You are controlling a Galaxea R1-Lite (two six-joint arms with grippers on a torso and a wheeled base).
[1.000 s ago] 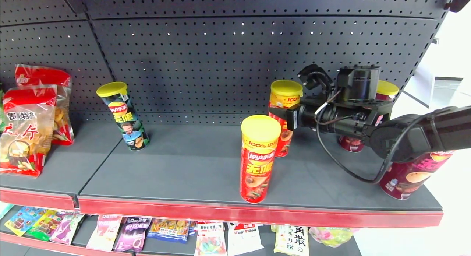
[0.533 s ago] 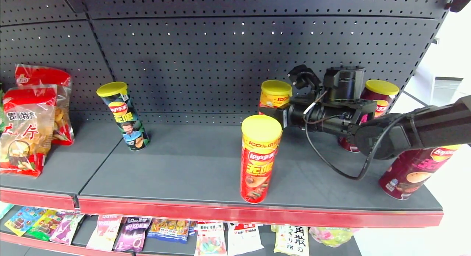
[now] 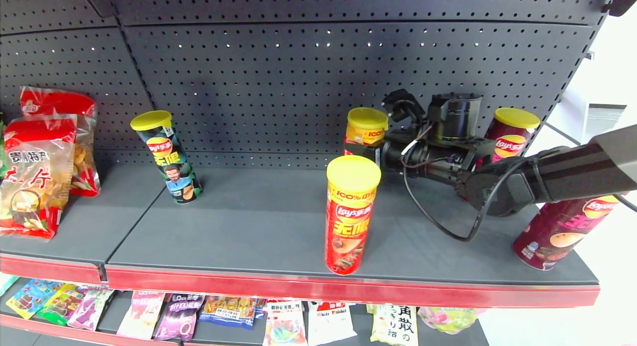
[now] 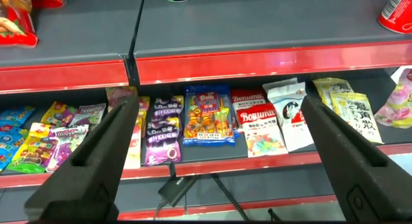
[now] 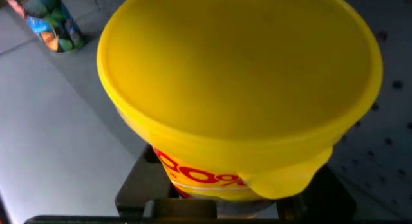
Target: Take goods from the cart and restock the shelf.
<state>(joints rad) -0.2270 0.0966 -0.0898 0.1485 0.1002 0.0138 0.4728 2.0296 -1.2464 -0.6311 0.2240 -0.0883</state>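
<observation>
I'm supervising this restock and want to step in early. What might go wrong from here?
The right gripper holds a yellow-lidded can close behind the front red can, which stands near the shelf edge; a forward swing might topple it. The right forearm passes close over the maroon can at the front corner; withdrawing low could knock it off.

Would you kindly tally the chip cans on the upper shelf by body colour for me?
Red: 2, the front red can and the gripped red can in the right gripper.
Maroon: 2, the rear maroon can and the front maroon can.
Dark: 1, the dark can.
Total: 5 cans.
</observation>
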